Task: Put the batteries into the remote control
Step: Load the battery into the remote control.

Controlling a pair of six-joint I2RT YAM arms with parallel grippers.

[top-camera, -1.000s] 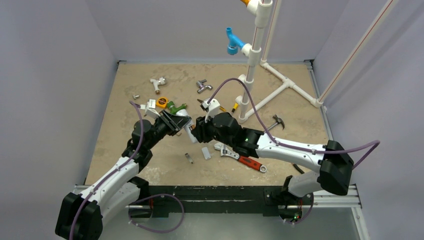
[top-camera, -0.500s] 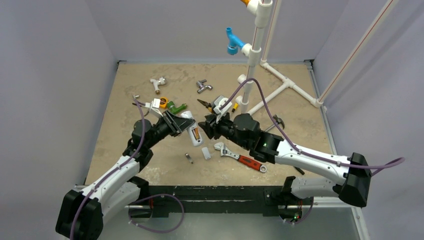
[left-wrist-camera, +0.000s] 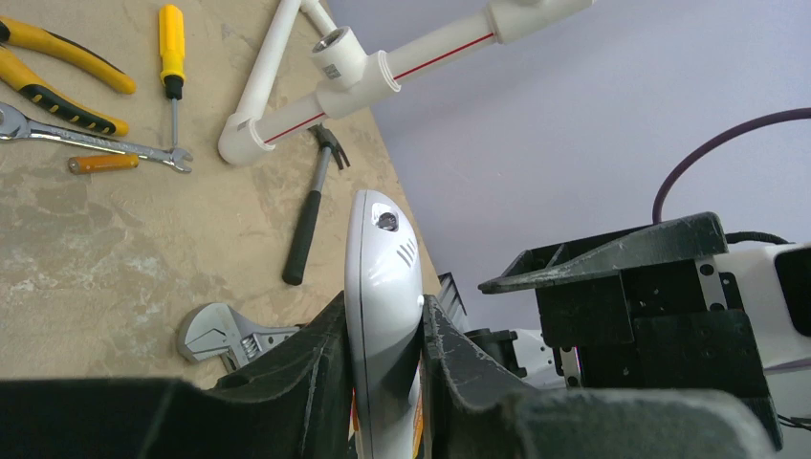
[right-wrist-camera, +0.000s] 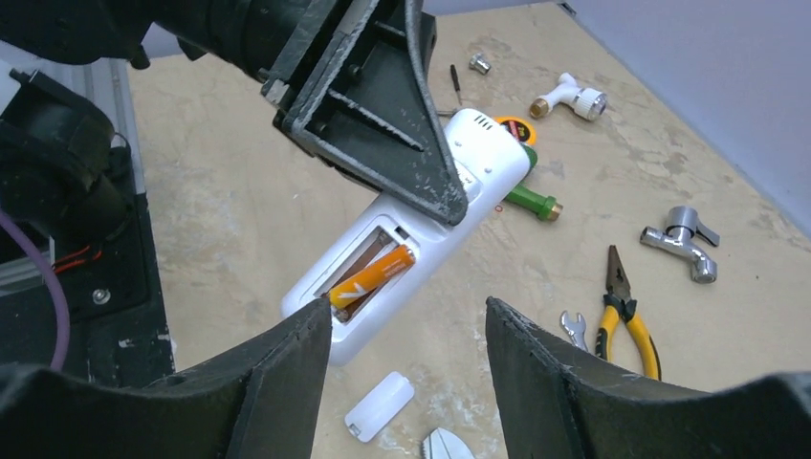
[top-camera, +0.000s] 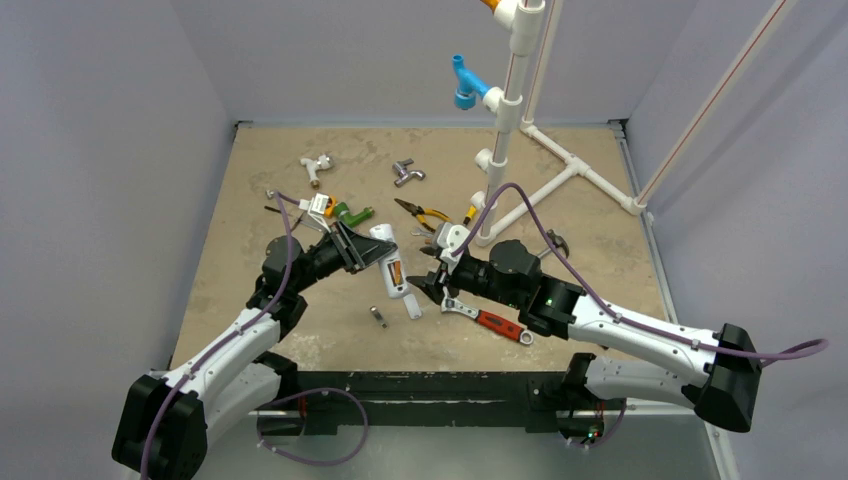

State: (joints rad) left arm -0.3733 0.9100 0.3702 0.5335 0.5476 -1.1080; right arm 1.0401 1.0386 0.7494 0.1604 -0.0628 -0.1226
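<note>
Right wrist, left hand point(right-wrist-camera: 421, 177) partly covering remote control point(right-wrist-camera: 481, 153), one battery point(right-wrist-camera: 373, 274) visible

White-and-black jointed arms point(top-camera: 225, 350), scuffed black jaws, looping purple cables point(top-camera: 510, 186).

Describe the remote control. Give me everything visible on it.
The remote control is a slim white plastic handset, held tilted above the table, back facing up. The left gripper has its jaws shut on it near one end. The battery bay in the back is open, with one orange battery lying in it; the slot beside it looks empty. The left wrist view shows a small dark hole and slots at its tip. Nothing else touches it.
</note>
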